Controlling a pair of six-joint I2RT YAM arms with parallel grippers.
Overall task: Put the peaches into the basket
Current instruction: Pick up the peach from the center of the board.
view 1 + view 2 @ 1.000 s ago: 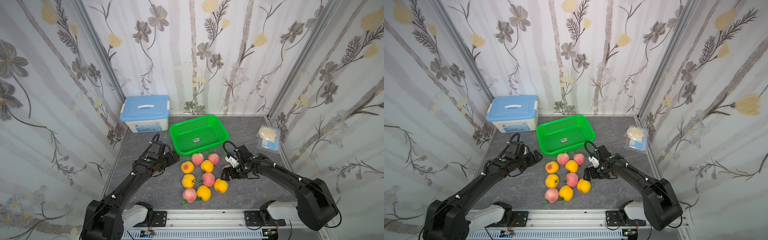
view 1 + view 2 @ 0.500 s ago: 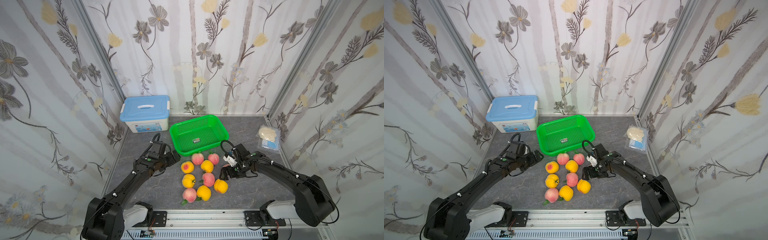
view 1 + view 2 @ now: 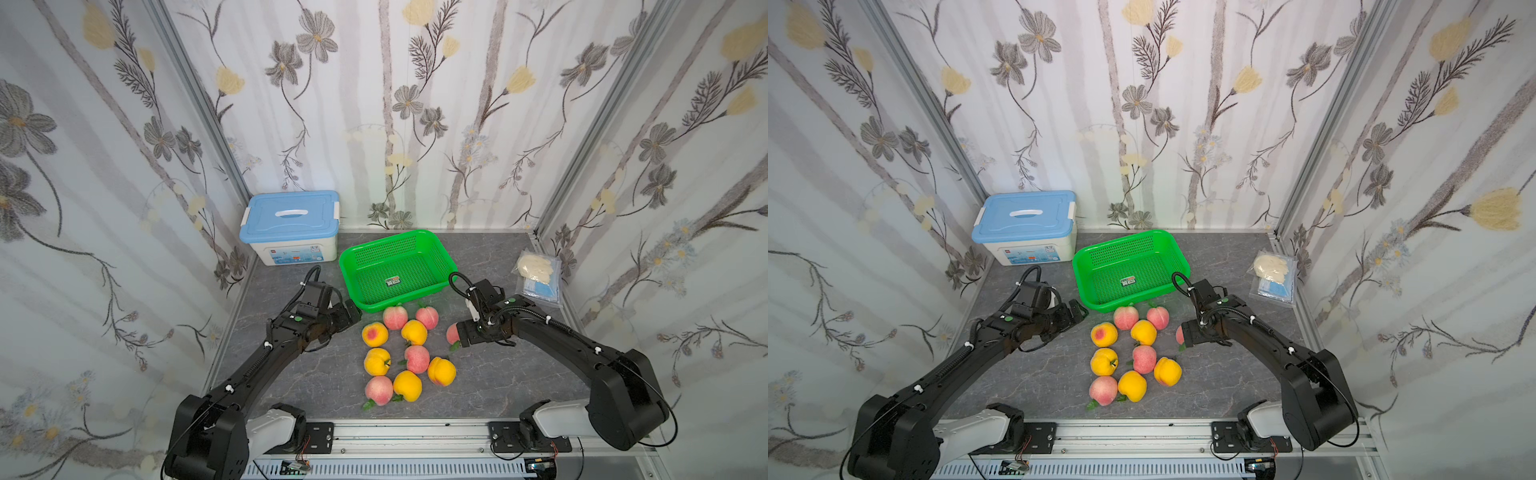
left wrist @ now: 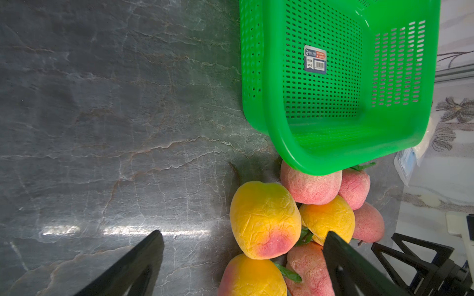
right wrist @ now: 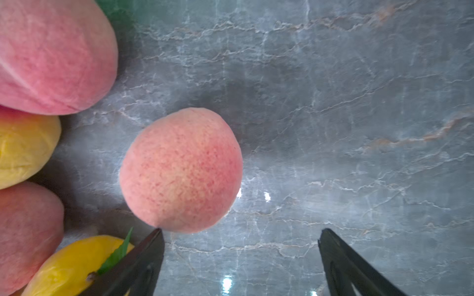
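Ten peaches (image 3: 417, 358) are counted on the desk (image 3: 498, 374), all outside the basket (image 3: 386, 249) and clustered just in front of its near rim. Two pink ones lie closest to that rim; whether they touch it cannot be told. A small label (image 3: 392, 281) is seen on the basket floor.

The left end effector (image 4: 243, 233) is spread wide and grips nothing. It is positioned low at the cluster's left side, near the basket's front corner.

The right end effector (image 5: 241, 230) is likewise spread and grips nothing. A lone pink peach (image 5: 180, 170), set slightly apart at the cluster's right, lies just ahead of it, with one fingertip (image 5: 154, 238) at the fruit's edge.

A blue-lidded storage box (image 3: 291, 226) is noted at the back left, and a plastic bag (image 3: 538, 274) at the desk's right edge.
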